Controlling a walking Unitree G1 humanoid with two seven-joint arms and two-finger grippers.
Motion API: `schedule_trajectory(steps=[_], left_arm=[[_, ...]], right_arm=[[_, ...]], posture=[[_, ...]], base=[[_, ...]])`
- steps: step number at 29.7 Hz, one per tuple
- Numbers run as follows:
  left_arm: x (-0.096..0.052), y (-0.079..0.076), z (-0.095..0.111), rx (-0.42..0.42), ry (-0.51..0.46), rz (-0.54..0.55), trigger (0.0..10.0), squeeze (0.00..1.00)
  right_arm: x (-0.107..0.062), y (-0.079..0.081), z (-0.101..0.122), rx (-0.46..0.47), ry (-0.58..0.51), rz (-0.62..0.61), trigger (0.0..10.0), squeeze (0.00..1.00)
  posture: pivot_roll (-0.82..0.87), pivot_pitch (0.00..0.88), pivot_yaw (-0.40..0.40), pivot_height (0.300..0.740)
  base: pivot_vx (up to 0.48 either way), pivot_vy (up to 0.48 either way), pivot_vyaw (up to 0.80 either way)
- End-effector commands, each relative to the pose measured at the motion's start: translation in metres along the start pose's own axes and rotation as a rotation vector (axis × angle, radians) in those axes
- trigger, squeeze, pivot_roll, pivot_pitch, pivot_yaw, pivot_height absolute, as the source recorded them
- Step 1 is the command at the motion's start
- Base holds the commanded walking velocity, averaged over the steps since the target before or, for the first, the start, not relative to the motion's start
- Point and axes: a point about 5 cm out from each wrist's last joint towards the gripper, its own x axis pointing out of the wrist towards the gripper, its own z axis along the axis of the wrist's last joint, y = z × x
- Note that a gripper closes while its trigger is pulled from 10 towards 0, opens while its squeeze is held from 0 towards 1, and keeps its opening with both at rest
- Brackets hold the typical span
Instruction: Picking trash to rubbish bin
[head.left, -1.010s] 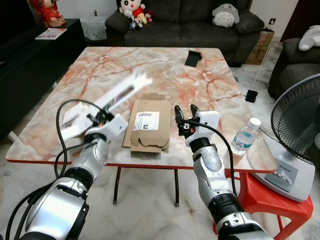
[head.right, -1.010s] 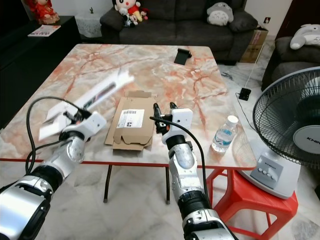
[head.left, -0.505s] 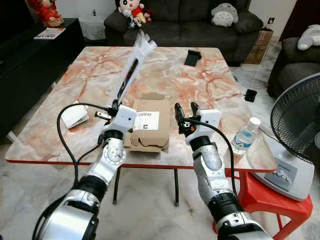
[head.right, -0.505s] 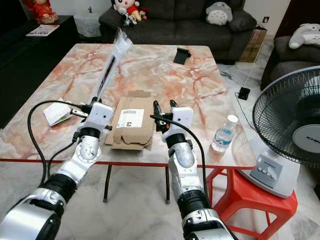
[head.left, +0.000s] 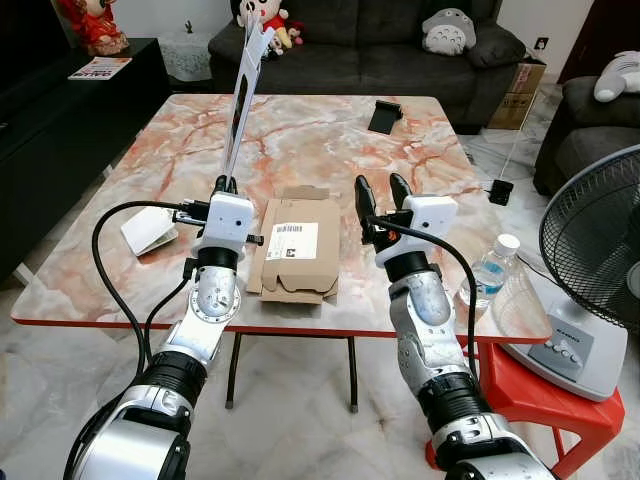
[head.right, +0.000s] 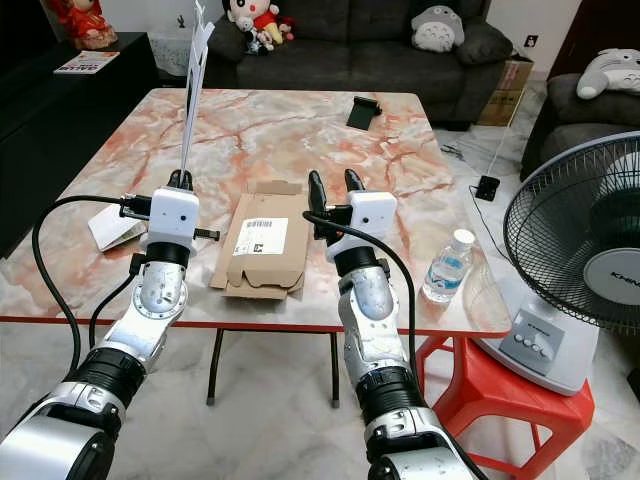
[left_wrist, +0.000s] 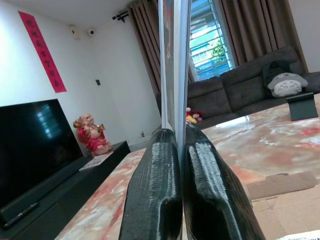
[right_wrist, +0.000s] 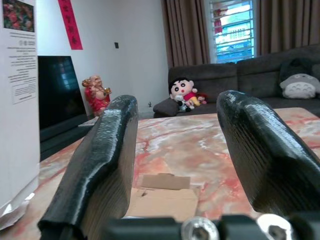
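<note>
- The table has a polished marble-look top, cream veined with orange-red, throwing soft glare.
- The flattened box near the front edge is matt brown corrugated cardboard with a white paper label.
- The long flat packet pinched upright in the left gripper looks like glossy clear plastic film over white printed card.
- Left gripper fingers are glossy black with a fine ribbed texture; the right gripper matches.
- Both arms are shiny silver metal with white plastic wrist housings.
- The bottle by the right edge is clear plastic.
</note>
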Motion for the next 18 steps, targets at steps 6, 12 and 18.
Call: schedule_trajectory(steps=[6, 12, 18], left_arm=[[0.0012, -0.0012, 0.0076, -0.043, -0.041, 0.005, 10.0, 0.0], [0.0, -0.0037, 0.0073, -0.044, -0.035, -0.021, 10.0, 0.0], [-0.0005, -0.0037, 0.0069, -0.047, -0.034, -0.02, 10.0, 0.0]], right_arm=[[0.0013, 0.0005, 0.0044, -0.001, -0.024, 0.0, 10.0, 0.0], [0.0008, 0.0003, 0.004, -0.002, -0.022, -0.002, 10.0, 0.0], [0.0001, 0.0007, 0.0029, 0.0, -0.017, -0.002, 10.0, 0.0]], posture=[[-0.04, 0.0, 0.007, 0.74], [-0.04, 0.0, 0.009, 0.74], [-0.04, 0.0, 0.009, 0.74]], base=[[0.0, 0.0, 0.0], [-0.14, 0.0, 0.0], [-0.286, 0.0, 0.0]])
